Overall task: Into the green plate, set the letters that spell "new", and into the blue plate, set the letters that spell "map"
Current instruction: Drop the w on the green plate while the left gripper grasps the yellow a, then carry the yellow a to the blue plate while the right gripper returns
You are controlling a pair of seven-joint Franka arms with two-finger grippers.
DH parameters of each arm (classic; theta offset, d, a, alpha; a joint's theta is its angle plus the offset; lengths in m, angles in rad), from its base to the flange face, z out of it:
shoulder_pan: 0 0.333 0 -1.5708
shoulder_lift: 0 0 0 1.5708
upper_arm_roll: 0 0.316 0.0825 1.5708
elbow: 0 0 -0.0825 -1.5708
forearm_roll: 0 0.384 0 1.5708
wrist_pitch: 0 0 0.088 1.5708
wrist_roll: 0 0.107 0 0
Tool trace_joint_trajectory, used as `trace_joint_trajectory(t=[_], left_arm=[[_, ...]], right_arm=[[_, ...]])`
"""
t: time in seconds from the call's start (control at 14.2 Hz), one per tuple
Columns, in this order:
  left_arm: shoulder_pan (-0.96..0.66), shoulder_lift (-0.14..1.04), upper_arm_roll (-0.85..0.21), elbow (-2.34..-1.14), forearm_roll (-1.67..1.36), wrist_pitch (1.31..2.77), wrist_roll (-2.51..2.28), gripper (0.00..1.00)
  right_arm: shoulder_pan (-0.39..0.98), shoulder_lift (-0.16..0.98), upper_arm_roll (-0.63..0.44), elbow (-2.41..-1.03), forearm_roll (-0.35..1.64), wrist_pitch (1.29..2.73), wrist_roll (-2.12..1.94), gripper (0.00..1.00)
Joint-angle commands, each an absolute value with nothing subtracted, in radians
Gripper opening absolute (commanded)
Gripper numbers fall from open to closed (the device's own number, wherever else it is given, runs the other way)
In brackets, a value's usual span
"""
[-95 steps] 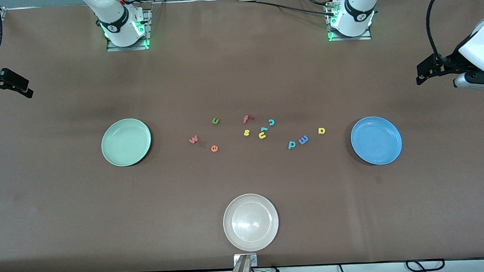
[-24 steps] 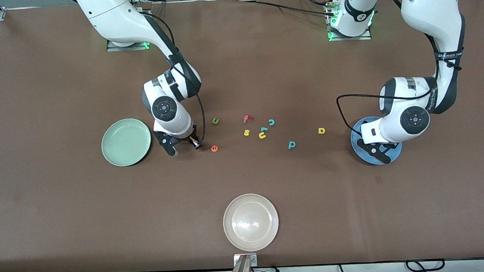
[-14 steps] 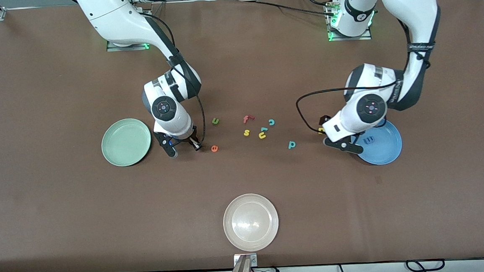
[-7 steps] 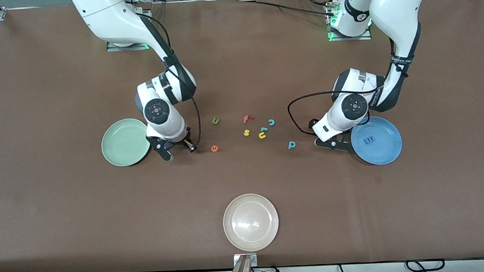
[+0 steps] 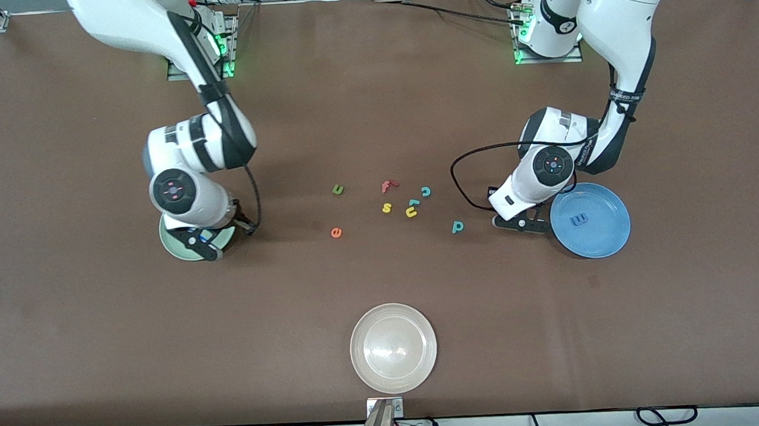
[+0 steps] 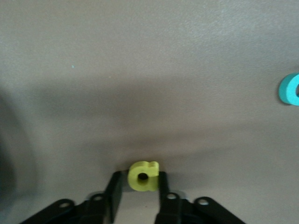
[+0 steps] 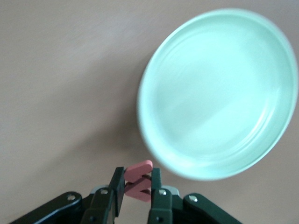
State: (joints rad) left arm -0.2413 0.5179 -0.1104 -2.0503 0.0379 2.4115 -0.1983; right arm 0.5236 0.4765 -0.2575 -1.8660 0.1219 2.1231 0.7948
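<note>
Right gripper: fingers clamped on the pinkish-red w; it hangs at the rim of the green plate, on the edge toward the counter's middle.
Left gripper: fingers closed on the yellow a, low at the counter just beside the blue plate, at about 9 o'clock of that plate in the front view.
Blue m: lies inside the blue plate.
Teal p: on the counter between the left gripper and the middle cluster of letters.
Orange e: on the counter, at about 6 o'clock of the green n and nearer to the front camera.
Other letters: red f, yellow s, yellow u and teal c grouped mid-counter.
Whitish plate: nearest the front camera.
</note>
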Motion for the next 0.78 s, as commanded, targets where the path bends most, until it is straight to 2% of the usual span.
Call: trace_joint_trajectory(t=[0.0, 0.21, 0.35, 0.49, 0.57, 0.64, 0.71], left_arm=[[-0.242, 0.503, -0.115, -2.066, 0.040, 2.425, -0.221, 0.21], [-0.235, 0.471, -0.115, -2.063, 0.040, 2.405, -0.210, 0.12], [-0.227, 0.431, -0.112, -2.048, 0.040, 2.335, -0.204, 0.12], [-0.198, 0.384, -0.112, -2.011, 0.043, 2.232, -0.201, 0.12], [-0.183, 0.376, -0.109, -1.985, 0.054, 2.173, -0.199, 0.13], [-0.163, 0.376, -0.101, -1.962, 0.055, 2.137, -0.178, 0.13], [-0.125, 0.376, -0.100, -1.953, 0.055, 2.126, -0.113, 0.13]], right_arm=[[0.427, 0.453, -0.245, -1.933, 0.120, 2.129, 0.611, 0.14], [0.394, 0.454, -0.245, -1.968, 0.120, 2.151, 0.532, 0.18], [0.382, 0.460, -0.245, -1.989, 0.120, 2.177, 0.525, 0.24], [0.370, 0.475, -0.245, -1.996, 0.120, 2.190, 0.523, 0.35], [0.367, 0.480, -0.245, -1.996, 0.120, 2.195, 0.522, 0.47], [0.367, 0.480, -0.245, -1.994, 0.120, 2.195, 0.523, 0.76], [0.368, 0.477, -0.245, -1.990, 0.121, 2.192, 0.523, 1.00]])
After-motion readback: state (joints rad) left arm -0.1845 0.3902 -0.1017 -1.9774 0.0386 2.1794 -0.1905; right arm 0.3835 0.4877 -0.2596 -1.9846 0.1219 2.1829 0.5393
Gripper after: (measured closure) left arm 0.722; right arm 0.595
